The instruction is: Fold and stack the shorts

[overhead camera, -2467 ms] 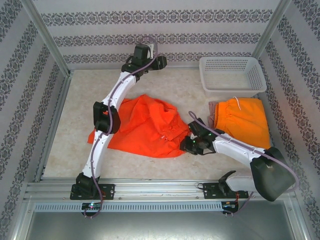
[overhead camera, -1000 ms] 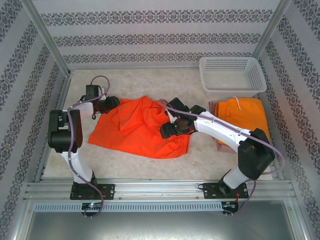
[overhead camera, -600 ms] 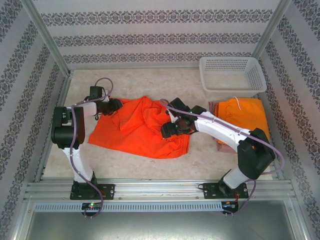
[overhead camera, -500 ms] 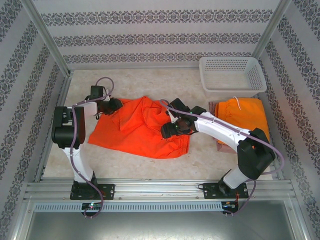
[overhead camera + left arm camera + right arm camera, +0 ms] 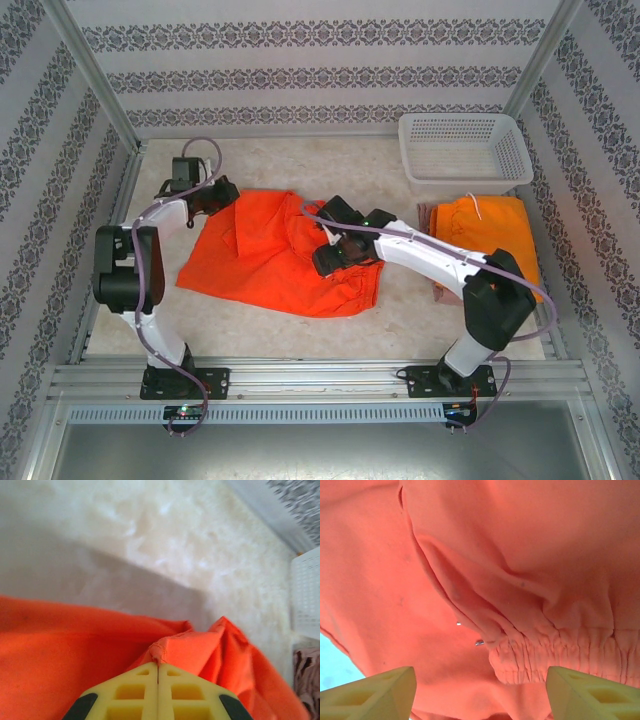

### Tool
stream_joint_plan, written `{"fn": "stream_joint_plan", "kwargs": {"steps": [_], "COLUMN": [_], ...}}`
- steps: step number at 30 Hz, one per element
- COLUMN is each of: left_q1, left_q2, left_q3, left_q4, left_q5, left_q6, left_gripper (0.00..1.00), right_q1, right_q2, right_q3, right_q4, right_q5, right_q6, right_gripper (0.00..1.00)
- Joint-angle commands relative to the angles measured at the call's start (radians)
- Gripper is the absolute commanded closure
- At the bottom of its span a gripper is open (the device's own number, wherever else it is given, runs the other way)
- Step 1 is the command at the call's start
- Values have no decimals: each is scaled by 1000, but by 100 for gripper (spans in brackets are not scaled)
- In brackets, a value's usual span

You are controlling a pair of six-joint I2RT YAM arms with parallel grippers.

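Midway through the last pair, by the look of it. Already folded and stacked at 3 o'clock on the table (image 5: 330,170): orange shorts (image 5: 490,245) on top of pink shorts (image 5: 428,214), with just a pink strip peeking out along the stack's 9 o'clock edge, close below the white basket (image 5: 412,150) at 1 o'clock.

Working now on the red-orange shorts (image 5: 270,260), lying open and rumpled from the table's centre out toward 9 o'clock, not yet folded. Pinched at their 10 o'clock corner by the left gripper (image 5: 222,198), clamped fully shut with a ridge of the cloth's edge nipped between the yellow fingertips (image 5: 142,675). Poised at the 3 o'clock side of the same shorts with the right gripper (image 5: 328,260), spread wide above the gathered elastic waistband (image 5: 555,655) and holding nothing. Hard to tell whether touching the cloth or just above it.

Next, probably: lowering the right gripper and closing it on the waistband. Then lifting both ends together and laying one half over the other, with enough tension to pull out the wrinkles. After that, likely another fold and a carry over to the stack at 3 o'clock.
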Motion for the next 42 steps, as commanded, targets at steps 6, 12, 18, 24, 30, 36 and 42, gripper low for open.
{"fn": "stream_joint_plan", "kwargs": {"steps": [6,12,18,24,30,36,42], "left_q1": [-9,-9,-8,-8,2,24,43], "left_q2": [-28,-27,-25,-32,-91,-181,-252], "left_q3": [18,8,6,6,46,126,218], "left_q4": [0,10,6,5,-51,-120,-169], "left_q5": [-7,-4,-5,-12,-40,-77,-136], "left_q6": [4,-1,4,12,51,86,128], "left_gripper": [100,100,100,100,100,100,100], "right_q1": [47,54,54,54,37,-39,-150], "right_q2": [115,204,260,278,177,9,-89], "right_q3": [47,78,91,107,134,157,176], "right_q4": [-146,-159,-152,-141,-153,-162,-130], "right_q5": [140,172,214,233,228,182,94], "right_q6": [-93,-85,-76,-67,-82,-112,-135], "right_gripper": [37,42,51,84,100,100,100]}}
